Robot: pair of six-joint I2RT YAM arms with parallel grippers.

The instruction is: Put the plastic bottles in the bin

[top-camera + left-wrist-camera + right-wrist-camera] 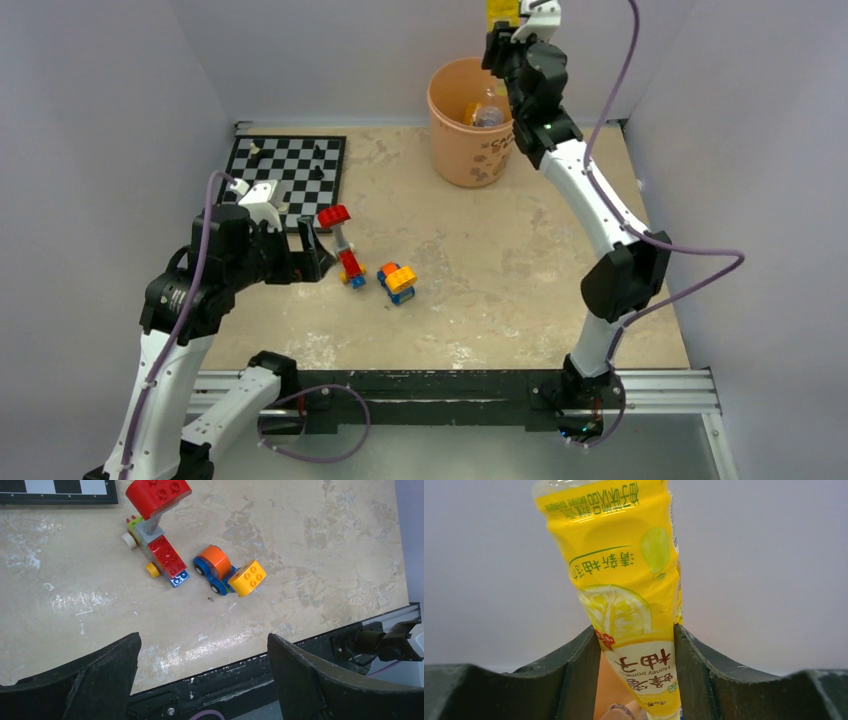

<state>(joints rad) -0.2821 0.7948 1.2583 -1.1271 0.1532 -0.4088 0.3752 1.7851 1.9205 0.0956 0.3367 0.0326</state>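
While the right arm stretches high over the far edge of the counter (520, 260), the right end effector (507, 35) sits at the top border of the overhead view. It is clamped on a yellow-labelled plastic bottle (629, 595), whose body is pinched between the two dark fingers (574, 680). A patch of peach colour shows below the bottle in the wrist view. The overhead view alone does not settle whether the bottle is straight above the bin (465, 160).

The bin stands upright near the back wall (330, 50), right of centre, with a second bottle (487, 115) lying inside it.

The left end effector (312, 255) hangs well above the counter on the left with its jaws apart, gripping nothing. It only looks next to a red block toy (345, 250) in the overhead view, and a blue-and-orange toy car (398, 282) sits close to that. A chessboard (290, 165) fills the far left corner, touching the counter's back edge.

Bare counter runs from the toys across to the bin and along the whole right side. Grey walls close in at the left, back and right. A black rail (440, 385) marks the near edge.
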